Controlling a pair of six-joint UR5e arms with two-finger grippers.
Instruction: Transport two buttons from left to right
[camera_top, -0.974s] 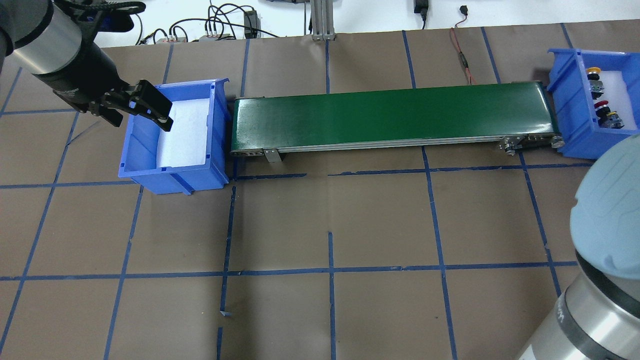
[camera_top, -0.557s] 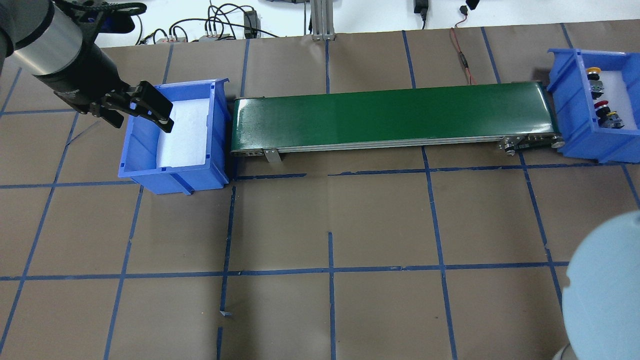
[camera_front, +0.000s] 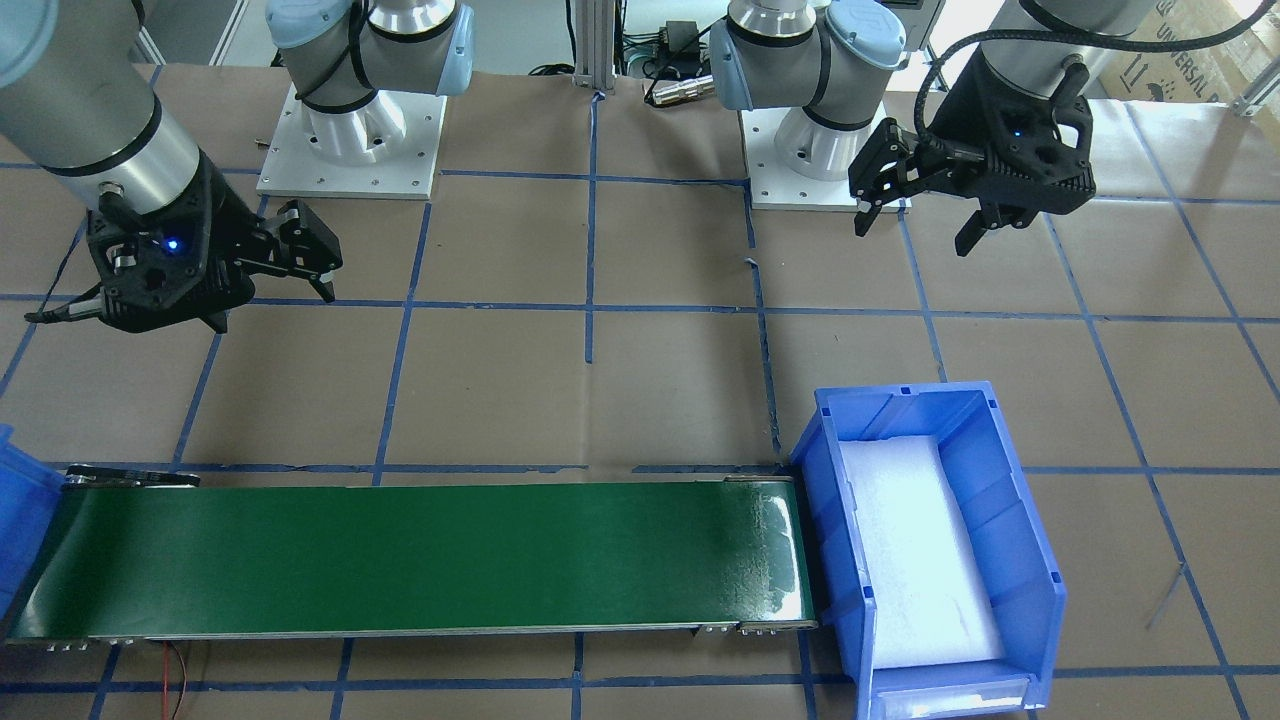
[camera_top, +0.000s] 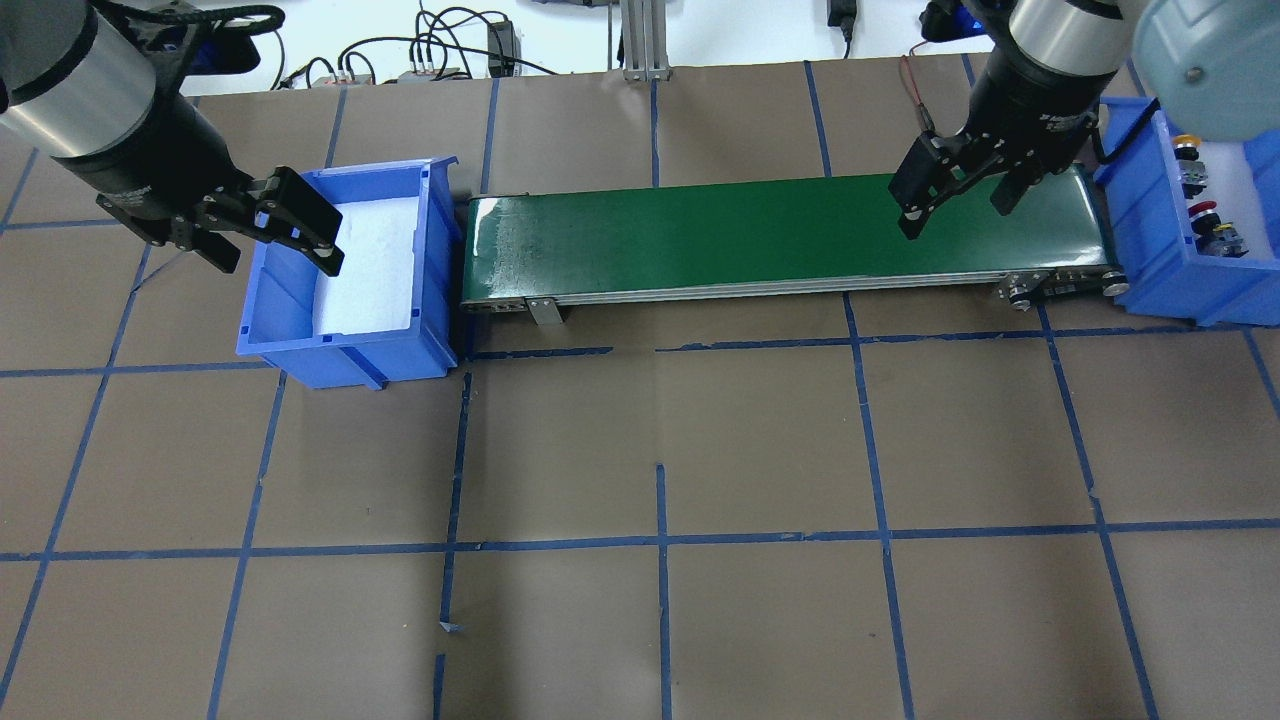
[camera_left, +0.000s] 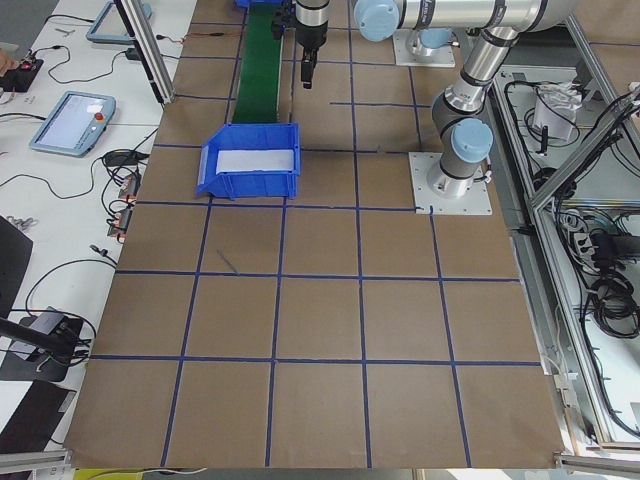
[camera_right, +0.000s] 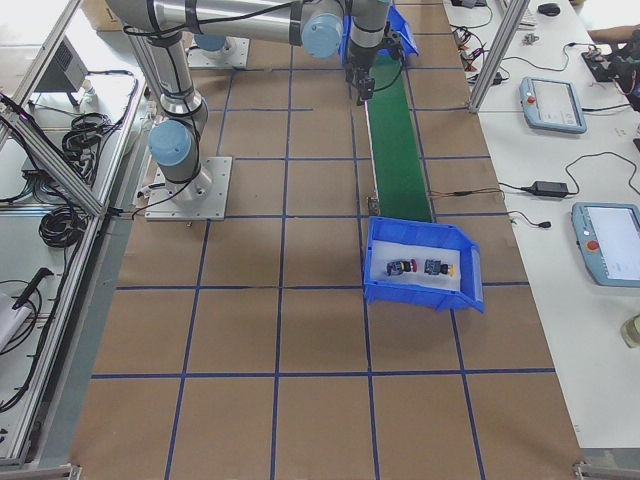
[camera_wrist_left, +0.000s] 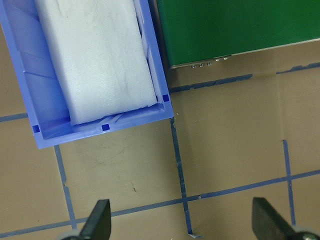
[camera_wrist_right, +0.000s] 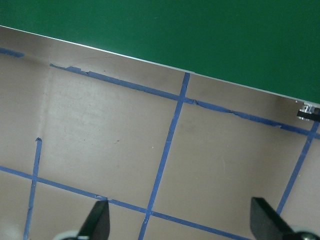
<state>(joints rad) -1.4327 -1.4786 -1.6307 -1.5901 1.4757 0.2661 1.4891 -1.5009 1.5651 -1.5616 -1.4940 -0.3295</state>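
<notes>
Swung in from the far edge, my right gripper (camera_top: 955, 212) hangs over the belt's (camera_top: 780, 235) right end, jaws open and empty. My left gripper (camera_top: 278, 262), open too, hovers tilted near the left bin (camera_top: 350, 355). The yellow button (camera_top: 1188, 152) and red button (camera_top: 1207, 214) lie sideways in the right bin (camera_top: 1135, 205), caps pointing away from me.

In the overhead view the right bin (camera_top: 1145, 225) is cut by the picture's edge, and a pale arm joint (camera_top: 1200, 60) covers part of its far rim. The yellow button (camera_top: 1187, 143) and the red button (camera_top: 1204, 210) inside it are too small to show detail. In the front-facing view only a blue corner of this bin (camera_front: 15, 500) appears at the edge; the rest is outside. The wrist views show only the finger ends of the left gripper (camera_wrist_left: 180, 215) and the right gripper (camera_wrist_right: 179, 212).
</notes>
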